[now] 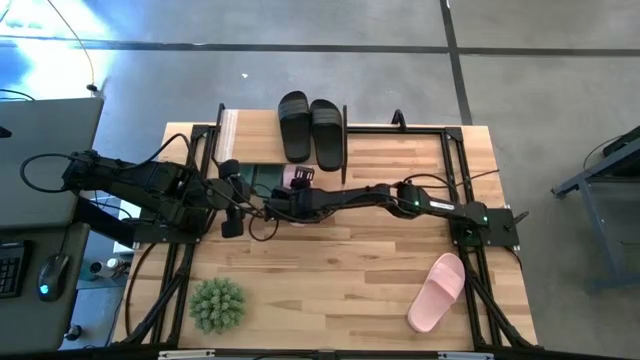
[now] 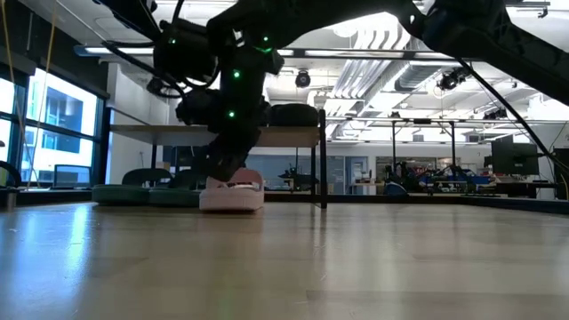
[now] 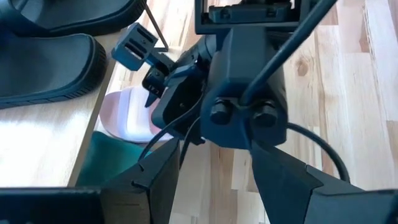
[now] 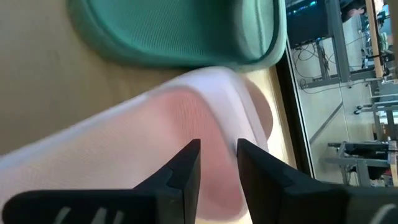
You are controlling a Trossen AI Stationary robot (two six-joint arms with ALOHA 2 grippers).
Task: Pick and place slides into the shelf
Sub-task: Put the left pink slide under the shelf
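Biggest risk here, I'd guess: the right pincer (image 4: 217, 165) has nothing between its narrowly set fingers yet, and the pink slide could twist or slip out while it's being worked in under the shelf (image 1: 240, 125). It's also crowded down there. The dark green slides (image 4: 180, 31) already sit on the lower tier right next to it, and the shelf's thin black frame is close, so a bump could shove those out of place. The left pincer (image 3: 214, 168) hangs just beside the right arm's wrist (fingers spread fairly wide, nothing between them), and those two arms could clip each other.

As for position, the pink slide rests sole-down on the bench (image 2: 356, 258) at the shelf's open front edge, with the right pincer just over it. The black pair (image 1: 311, 127) sits on the shelf's top board. The other pink slide (image 1: 438, 291) lies well apart near the bench's front right corner, not yet picked.
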